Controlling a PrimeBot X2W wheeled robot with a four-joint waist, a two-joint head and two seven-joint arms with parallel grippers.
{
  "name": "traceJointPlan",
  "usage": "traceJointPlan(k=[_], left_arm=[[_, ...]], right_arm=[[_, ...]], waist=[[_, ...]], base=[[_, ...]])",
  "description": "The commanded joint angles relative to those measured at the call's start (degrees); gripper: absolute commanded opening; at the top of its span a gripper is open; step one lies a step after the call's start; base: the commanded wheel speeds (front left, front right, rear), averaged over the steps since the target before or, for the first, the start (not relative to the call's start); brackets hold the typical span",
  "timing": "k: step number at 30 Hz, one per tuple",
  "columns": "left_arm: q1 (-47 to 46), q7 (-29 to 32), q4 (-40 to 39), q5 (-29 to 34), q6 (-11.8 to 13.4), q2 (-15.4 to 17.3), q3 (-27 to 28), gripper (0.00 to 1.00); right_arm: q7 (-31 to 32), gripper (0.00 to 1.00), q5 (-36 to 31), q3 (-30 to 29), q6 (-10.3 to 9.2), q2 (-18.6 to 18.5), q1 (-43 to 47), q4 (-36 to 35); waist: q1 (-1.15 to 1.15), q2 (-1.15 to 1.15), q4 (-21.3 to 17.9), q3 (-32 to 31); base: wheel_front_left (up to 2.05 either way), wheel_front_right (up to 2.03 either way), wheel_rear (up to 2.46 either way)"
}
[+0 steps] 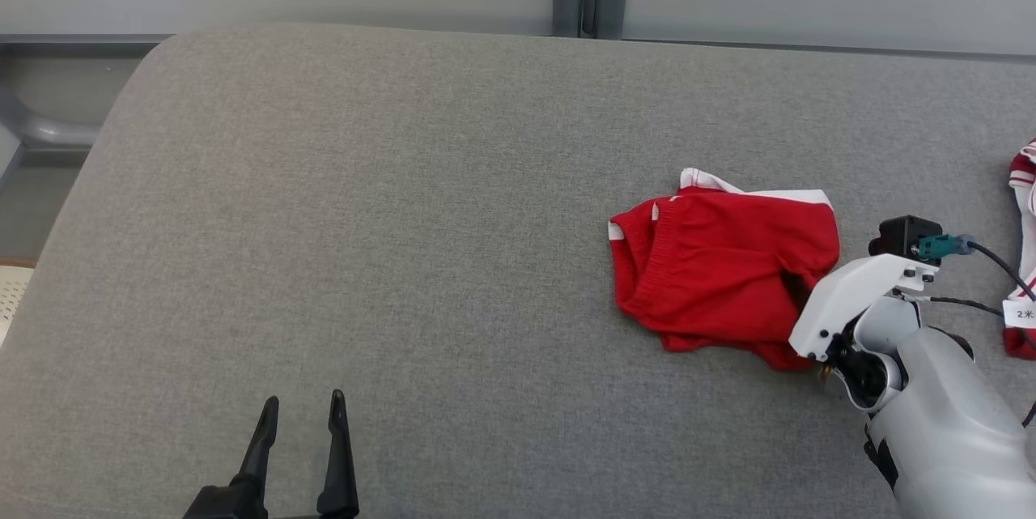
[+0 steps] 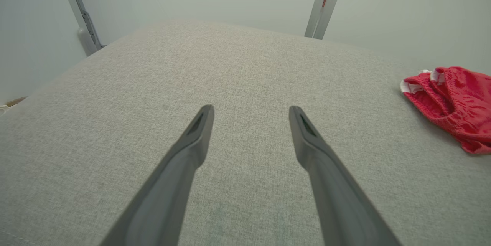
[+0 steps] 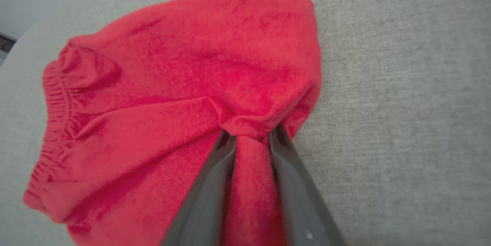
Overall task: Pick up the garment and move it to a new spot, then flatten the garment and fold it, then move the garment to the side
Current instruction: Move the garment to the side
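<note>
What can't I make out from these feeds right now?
- Right wrist view: how firmly the right end effector grips the red garment; the fold between its fingers is blurred.
- Head view: the grip itself, hidden behind the white wrist housing.
- Head view: a second red-and-white cloth and a paper tag, cut by the right edge.
- Left wrist view: the garment's far part, cut by the right edge.

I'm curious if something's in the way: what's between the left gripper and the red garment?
Nothing but bare grey cushion lies between the left gripper and the red garment; the head view shows it.
</note>
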Motion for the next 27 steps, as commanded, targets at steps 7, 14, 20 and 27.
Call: traceJointPlan(k=[7,14,20,27], left_arm=[[-1.79,-0.15,-0.19,-0.23,0.02,0.13,0.53,1.0],[-3.09,-0.14,-0.32,-0.79,0.04,0.13,0.73,1.0],[-3.24,-0.15,-0.04,-1.23,0.26,0.13,0.69,1.0],[-4.76,-0.14,0.21,-0.91,0.05,0.13,-0.02,1.0]], right_arm=[[-2.48,0.0,-2.95,4.02,-0.03,-3.73,-7.7,-1.69],[2.56,0.0,-6.34,7.86,-0.03,-10.19,-14.16,-5.07],[7.13,0.0,-11.04,9.59,-0.03,-14.55,-16.1,-6.63],[9.12,0.0,-14.34,7.36,-0.04,-13.9,-17.74,-5.75]], waist=[[0.0,0.0,-6.35,1.53],[0.0,0.0,-12.1,1.91],[0.0,0.0,-15.46,2.4],[0.0,0.0,-17.26,3.67]], base=[[0.0,0.0,0.0],[0.0,0.0,0.0],[0.0,0.0,0.0],[0.0,0.0,0.0]])
